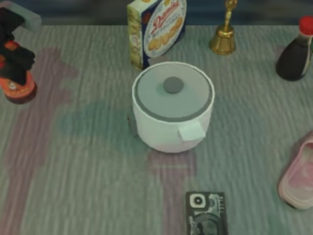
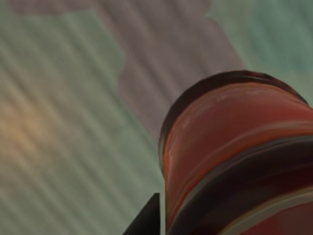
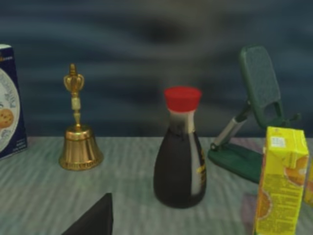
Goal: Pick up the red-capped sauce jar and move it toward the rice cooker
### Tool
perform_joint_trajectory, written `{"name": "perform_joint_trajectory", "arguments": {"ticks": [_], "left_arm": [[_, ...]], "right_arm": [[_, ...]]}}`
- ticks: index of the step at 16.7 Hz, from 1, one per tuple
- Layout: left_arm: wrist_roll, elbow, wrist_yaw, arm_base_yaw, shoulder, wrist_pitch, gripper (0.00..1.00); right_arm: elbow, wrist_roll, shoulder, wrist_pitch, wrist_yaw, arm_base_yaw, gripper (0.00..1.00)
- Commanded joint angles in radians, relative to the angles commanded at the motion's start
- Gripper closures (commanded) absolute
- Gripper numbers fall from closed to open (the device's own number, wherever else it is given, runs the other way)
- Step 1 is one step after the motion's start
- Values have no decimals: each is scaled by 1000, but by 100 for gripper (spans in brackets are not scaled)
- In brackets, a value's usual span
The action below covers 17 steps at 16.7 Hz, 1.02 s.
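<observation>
The left gripper (image 1: 17, 61) is hanging over the table's (image 1: 88, 186) far left edge, clamping the red-capped sauce jar (image 1: 19, 88), which is sitting right between its fingers and filling the left wrist view up close. The rice cooker (image 1: 172, 108) is standing well off to the gripper's right, mid-table, with a cookie box (image 1: 155, 29) just behind it. The right arm is sitting parked near a dark bottle (image 3: 179, 156) and a brass bell (image 3: 79, 147); I cannot tell its grip.
</observation>
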Motion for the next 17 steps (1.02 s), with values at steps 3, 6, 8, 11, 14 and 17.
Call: {"name": "perform_joint_trajectory", "arguments": {"ticks": [3, 6, 8, 11, 14, 17], "left_arm": [[-157, -27, -18, -52, 7, 30, 100], [-373, -64, -41, -121, 11, 74, 100], [-527, -90, -58, -170, 13, 106, 100], [-737, -129, -82, -239, 13, 153, 100], [-877, -160, -100, -290, 12, 188, 100], [-922, -171, -106, -308, 13, 200, 100]], "right_arm": [[0, 0, 0, 0, 0, 0, 0], [0, 0, 0, 0, 0, 0, 0], [0, 0, 0, 0, 0, 0, 0], [0, 0, 0, 0, 0, 0, 0], [0, 0, 0, 0, 0, 0, 0], [0, 0, 0, 0, 0, 0, 0]]}}
